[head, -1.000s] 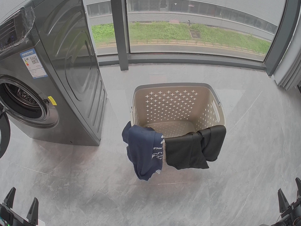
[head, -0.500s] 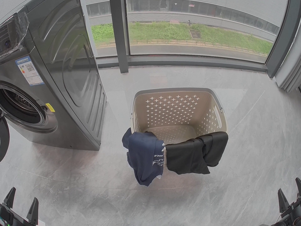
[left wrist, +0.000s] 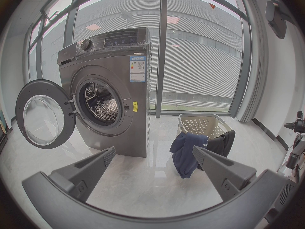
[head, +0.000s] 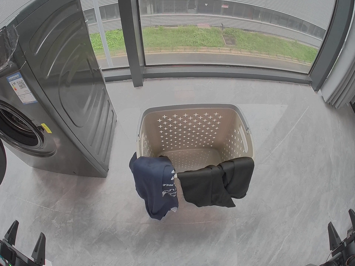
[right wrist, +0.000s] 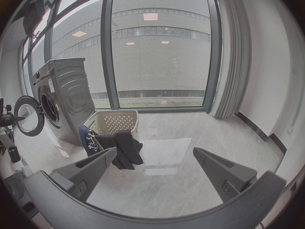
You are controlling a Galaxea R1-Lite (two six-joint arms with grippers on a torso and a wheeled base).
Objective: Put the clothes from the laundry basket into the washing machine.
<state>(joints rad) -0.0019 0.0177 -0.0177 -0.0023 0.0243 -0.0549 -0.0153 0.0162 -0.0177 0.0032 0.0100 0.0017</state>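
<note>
A beige laundry basket point(head: 192, 107) stands on the floor in front of me. A navy garment point(head: 155, 183) and a black garment point(head: 212, 184) hang over its near rim, side by side. The grey washing machine point(head: 66, 89) is at the left, its round door point(left wrist: 44, 113) swung open and the drum point(left wrist: 100, 100) bare. My left gripper point(head: 25, 238) is low at the near left and my right gripper point(head: 342, 229) low at the near right. Both are open, hold nothing and are well short of the basket point(left wrist: 203, 124).
A floor-to-ceiling window with a dark frame post point(head: 129, 37) runs behind the basket. A curtain point(head: 338, 82) hangs at the far right. Bare tiled floor point(head: 259, 222) lies between me and the basket and to its right.
The whole head picture has shifted: machine and basket now sit further left in the frame, so the camera moved. Both grippers keep their places and stay open.
</note>
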